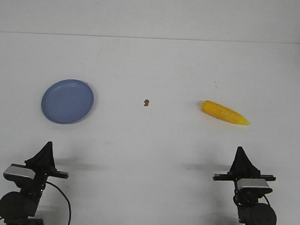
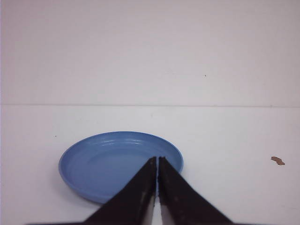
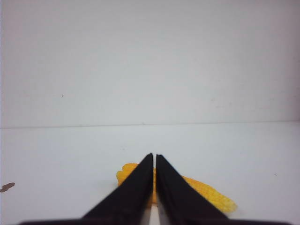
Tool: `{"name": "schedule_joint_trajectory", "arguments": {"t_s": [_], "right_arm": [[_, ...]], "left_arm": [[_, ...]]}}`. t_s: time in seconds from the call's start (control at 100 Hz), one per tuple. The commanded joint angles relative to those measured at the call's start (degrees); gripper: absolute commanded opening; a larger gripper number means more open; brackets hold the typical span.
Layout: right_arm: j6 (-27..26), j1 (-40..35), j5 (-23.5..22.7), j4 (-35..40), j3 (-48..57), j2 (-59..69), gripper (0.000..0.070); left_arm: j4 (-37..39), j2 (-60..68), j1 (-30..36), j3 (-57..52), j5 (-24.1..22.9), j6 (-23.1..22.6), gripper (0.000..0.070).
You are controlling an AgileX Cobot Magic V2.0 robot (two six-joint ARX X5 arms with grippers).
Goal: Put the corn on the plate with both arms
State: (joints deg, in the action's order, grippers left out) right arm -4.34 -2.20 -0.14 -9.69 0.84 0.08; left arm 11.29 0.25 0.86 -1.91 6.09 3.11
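The yellow corn [image 1: 224, 113] lies flat on the white table at the right, its pointed end toward the right. The periwinkle-blue plate [image 1: 68, 101] sits empty at the left. My right gripper [image 1: 240, 151] is shut and holds nothing, near the front edge, well short of the corn [image 3: 208, 191], whose middle the fingers hide in the right wrist view. At the front left my left gripper [image 1: 48, 145] is shut and empty too, short of the plate [image 2: 103, 164].
A small brown speck [image 1: 146, 102] lies on the table between plate and corn; it also shows as a speck [image 2: 277, 161] in the left wrist view and a speck [image 3: 7, 187] in the right wrist view. A pale wall rises behind the table's far edge.
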Motion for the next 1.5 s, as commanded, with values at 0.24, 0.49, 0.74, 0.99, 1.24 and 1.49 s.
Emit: {"name": "schedule_joint_trajectory", "arguments": {"t_s": [0.24,0.49,0.74,0.99,1.24,1.49], "right_arm": [[-0.39,-0.04,0.15,-0.83,-0.11,0.00,0.0014],[-0.46,-0.04,0.04,-3.91,0.04,0.00,0.0014],[-2.36,-0.04,-0.02,3.04,7.28,0.04,0.0015],[-2.38,-0.04,-0.35,21.35,20.59,2.91,0.0014],[-2.29,-0.04,-5.09,40.37,35.52,13.53,0.0014],[-0.74,-0.04,-7.58,52.43,46.10,25.24,0.0014]], "left_arm": [[0.72,-0.07,-0.15,0.98,-0.07,0.42,0.0006],[-0.15,-0.02,-0.15,-2.86,-0.09,0.98,0.0006],[-10.91,3.10,-0.15,-12.98,-0.35,4.02,0.0006],[-20.35,13.38,-0.15,-28.00,-0.35,4.02,0.0006],[-32.87,26.51,-0.15,-44.15,-0.35,3.72,0.0006],[-42.62,36.54,-0.15,-52.33,-0.33,3.41,0.0006]]}}
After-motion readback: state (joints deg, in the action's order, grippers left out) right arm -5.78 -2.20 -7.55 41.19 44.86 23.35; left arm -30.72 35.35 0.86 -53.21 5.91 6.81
